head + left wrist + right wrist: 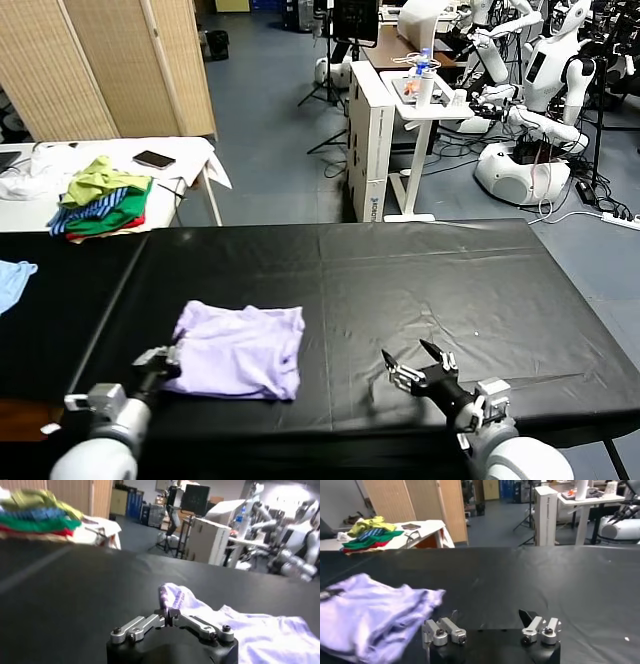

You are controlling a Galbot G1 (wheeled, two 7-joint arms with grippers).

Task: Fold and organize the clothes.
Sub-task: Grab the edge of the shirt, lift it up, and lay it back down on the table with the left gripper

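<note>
The left pincer (165, 362) is pressed together on the middle of the T-shirt's left edge, pinching a raised bit of its edge where some purple print shows in the left wrist view, so the step in hand is pulling the whole shirt left across the worktop. To do it well, I judge the pinch should take the whole stack of layers at that edge, not the top sheet alone; the pull should be low and slow so the cloth slides over the worktop (420, 290) and brings the rest along, and the shirt should lie flat before release. The right pincer (418, 364) is held spread wide and empty above the worktop near its front edge, clearly apart from the shirt; it could straighten the far side if the cloth starts to bunch up, and slack cotton like this probably will on the smooth black cover. The T-shirt lies near the front edge of the worktop, toward its left end, pale lavender, already gathered into a rough rectangle with soft wrinkles and uneven, slightly rumpled edges, several layers showing at its right side. A pile of green, yellow and striped garments (103, 200) sits on a separate white table (190, 150) beyond the worktop's far left corner.
</note>
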